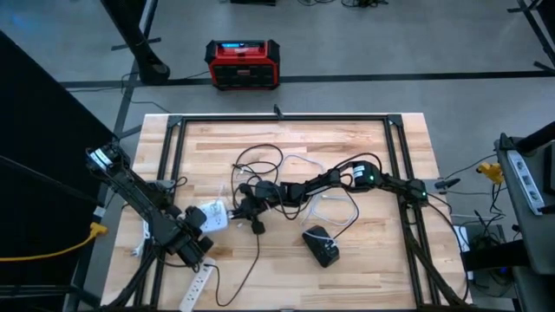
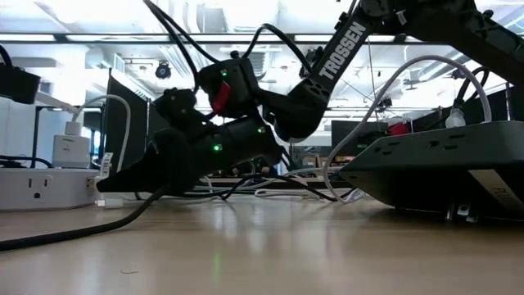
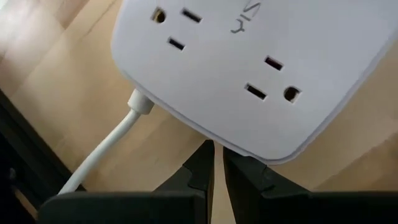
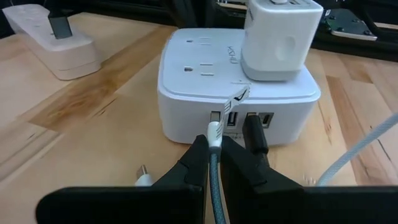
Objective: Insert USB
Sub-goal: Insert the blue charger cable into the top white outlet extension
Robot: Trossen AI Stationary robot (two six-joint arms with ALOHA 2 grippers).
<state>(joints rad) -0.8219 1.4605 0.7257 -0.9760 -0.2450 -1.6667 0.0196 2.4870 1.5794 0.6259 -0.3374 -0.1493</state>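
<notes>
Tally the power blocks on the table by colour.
White: 2, a square plastic power hub and a long plastic power strip
Black: 1, a black plastic power strip
Total: 3

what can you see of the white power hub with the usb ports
The white power hub is a squarish, glossy plastic block lying flat on the wooden table. Its top carries outlets, and a white wall adapter is plugged into one. Its side face holds a row of USB ports: a black plug sits in one, and the right gripper, shut on a braided USB cable, holds its silver tip at another. The left gripper, shut, touches the hub's edge.
</notes>
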